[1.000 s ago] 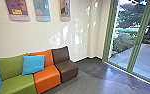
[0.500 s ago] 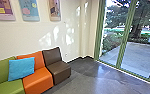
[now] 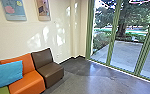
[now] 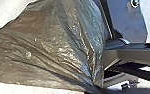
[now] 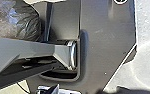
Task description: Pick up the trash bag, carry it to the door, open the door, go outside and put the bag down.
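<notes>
The trash bag, thin, dark and translucent, hangs large in the left wrist view (image 4: 53, 47), its folds drawn together to a narrow neck where my left gripper (image 4: 94, 89) is shut on it. Part of the same crumpled bag (image 5: 18, 21) shows in the right wrist view, beyond the jointed bar. Ahead on the right of the head view stands the glass door front with green frames (image 3: 112, 35); which panel opens I cannot tell. How my right gripper stands is unclear.
Modular seats line the wall on the left: a brown one (image 3: 49, 72), an orange one (image 3: 28, 80) and a green one with a blue cushion (image 3: 7, 73). Grey shiny floor (image 3: 91, 80) leads to the glass. Outside lie paving (image 3: 126, 52) and a tree (image 3: 122, 27).
The head view has swung to the right: seats and wall posters have slid left in it, and more of the glass front and the paving outside has come into sight.
</notes>
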